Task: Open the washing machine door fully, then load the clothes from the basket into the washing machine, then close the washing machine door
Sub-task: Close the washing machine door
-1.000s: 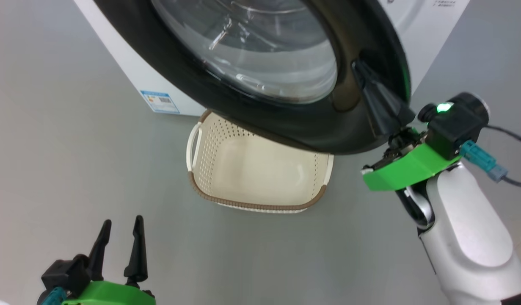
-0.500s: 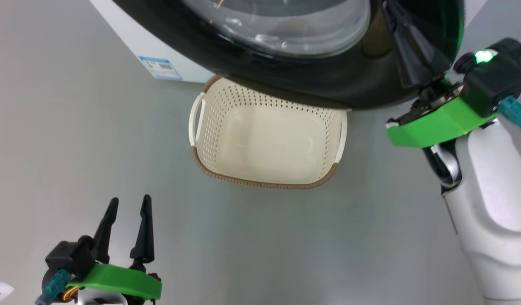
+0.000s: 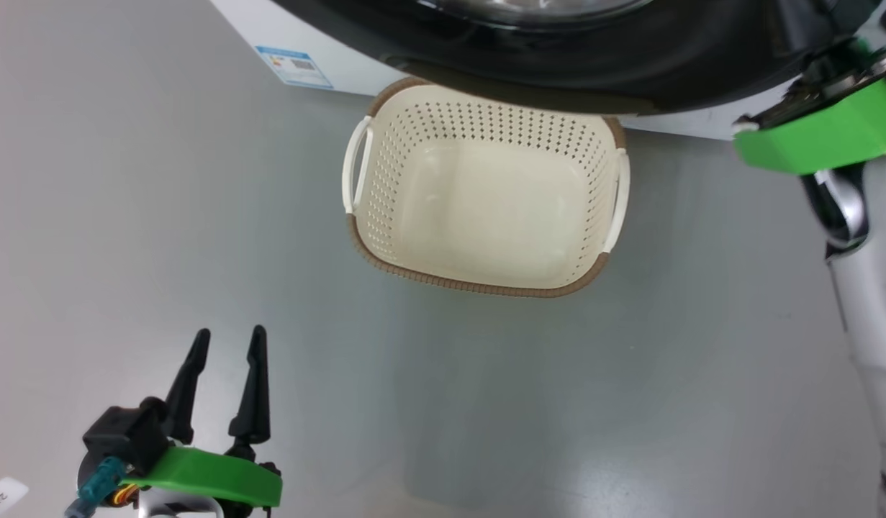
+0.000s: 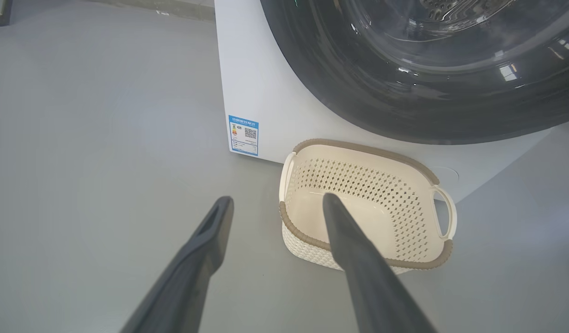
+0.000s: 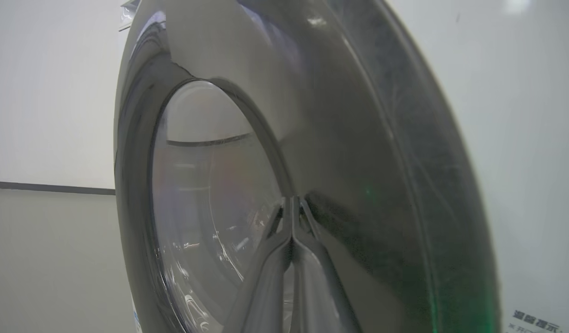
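I see the washing machine door [image 3: 558, 50] overhanging the basket [image 3: 478, 286], its bare floor showing. Left gripper [image 3: 229, 333] is spread; right gripper [image 5: 291, 200] is pressed together at the door.

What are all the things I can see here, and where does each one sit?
washing machine: one, white, on the floor behind the basket.
washing machine door: one, glossy black with a clear glass window, on the machine's front, above the basket.
label sticker: one, blue, low on the machine near its corner.
basket: one, cream with brown rim and white handles, empty, on the floor beneath the door.
floor: one, grey, all around.
left gripper: one, dark fingers, open, lower left of the head view, above bare floor.
right gripper: one, dark fingers, shut, tips at the door's black face beside the window.
right forearm: one, pale, right edge of the head view.
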### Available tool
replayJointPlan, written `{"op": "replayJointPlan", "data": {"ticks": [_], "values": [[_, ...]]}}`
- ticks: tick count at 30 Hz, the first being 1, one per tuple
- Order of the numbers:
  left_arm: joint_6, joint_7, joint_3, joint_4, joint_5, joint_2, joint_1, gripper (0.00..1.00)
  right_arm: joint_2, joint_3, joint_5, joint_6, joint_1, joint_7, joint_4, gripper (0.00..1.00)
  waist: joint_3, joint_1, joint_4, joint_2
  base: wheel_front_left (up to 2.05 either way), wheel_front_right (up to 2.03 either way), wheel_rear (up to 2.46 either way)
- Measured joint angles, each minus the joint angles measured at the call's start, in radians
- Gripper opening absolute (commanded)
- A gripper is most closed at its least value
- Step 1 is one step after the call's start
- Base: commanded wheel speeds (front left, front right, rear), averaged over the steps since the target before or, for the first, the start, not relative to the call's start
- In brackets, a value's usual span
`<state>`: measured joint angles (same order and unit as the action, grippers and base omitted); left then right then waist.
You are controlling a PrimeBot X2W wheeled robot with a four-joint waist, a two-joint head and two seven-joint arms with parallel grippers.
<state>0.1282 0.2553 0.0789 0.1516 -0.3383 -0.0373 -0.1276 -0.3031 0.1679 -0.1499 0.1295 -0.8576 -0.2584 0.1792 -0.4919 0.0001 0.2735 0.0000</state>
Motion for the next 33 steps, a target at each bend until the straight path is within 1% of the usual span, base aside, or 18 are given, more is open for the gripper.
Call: {"op": "replayJointPlan", "data": {"ticks": [4,6,11,12,19,26,28,30,32,33], "values": [[0.0,0.0,0.015,-0.009,0.0,0.0,-0.001,1.0,-0.02,-0.015,0.018,0.0,-0.04,0.0,0.011,0.0,-0.012,0.0,0.016,0.0,0.0,0.0,0.0],[0.0,0.0,0.032,-0.012,0.0,0.001,-0.008,1.0,-0.044,-0.024,0.025,0.0,-0.071,0.0,0.028,0.0,-0.017,0.0,0.029,0.0,0.0,0.0,0.0],[0.0,0.0,0.046,-0.011,-0.001,0.002,-0.018,1.0,-0.072,-0.061,0.041,0.0,-0.119,0.0,0.069,0.0,-0.019,0.0,0.053,0.0,0.0,0.0,0.0],[0.0,0.0,0.05,-0.011,-0.003,0.002,-0.018,1.0,-0.08,-0.067,0.047,0.007,-0.129,-0.001,0.078,0.0,-0.019,0.0,0.059,0.0,0.0,0.0,0.0],[0.0,0.0,0.065,-0.009,-0.018,0.004,-0.017,1.0,-0.082,-0.083,0.075,0.019,-0.157,-0.012,0.132,0.0,-0.016,-0.0001,0.084,0.0,0.0,0.0,0.0],[0.0,0.0,0.058,-0.01,-0.029,0.004,-0.017,1.0,-0.079,-0.083,0.08,0.019,-0.154,-0.011,0.138,0.0,0.0,-0.0001,0.075,0.0,0.0,0.0,0.0],[0.0,0.0,0.053,-0.01,-0.03,0.004,-0.017,1.0,-0.08,-0.085,0.079,0.017,-0.141,-0.01,0.123,0.0,0.009,-0.0001,0.069,0.0,0.0,0.0,0.0],[0.0,0.0,0.043,-0.009,-0.033,0.005,-0.017,1.0,-0.084,-0.089,0.075,0.007,-0.121,-0.008,0.1,0.0,0.021,0.0,0.062,0.0,0.0,0.0,0.0],[-0.001,0.0,0.032,-0.005,-0.036,0.005,-0.017,1.0,-0.086,-0.088,0.065,0.007,-0.083,-0.007,0.075,0.0,0.035,-0.0001,0.053,0.0,0.0,0.0,0.0],[-0.001,0.0,0.025,-0.003,-0.036,0.005,-0.016,1.0,-0.086,-0.088,0.059,0.007,-0.059,-0.007,0.062,0.03,0.044,-0.0001,0.049,0.0,0.0,0.0,0.0]]}}
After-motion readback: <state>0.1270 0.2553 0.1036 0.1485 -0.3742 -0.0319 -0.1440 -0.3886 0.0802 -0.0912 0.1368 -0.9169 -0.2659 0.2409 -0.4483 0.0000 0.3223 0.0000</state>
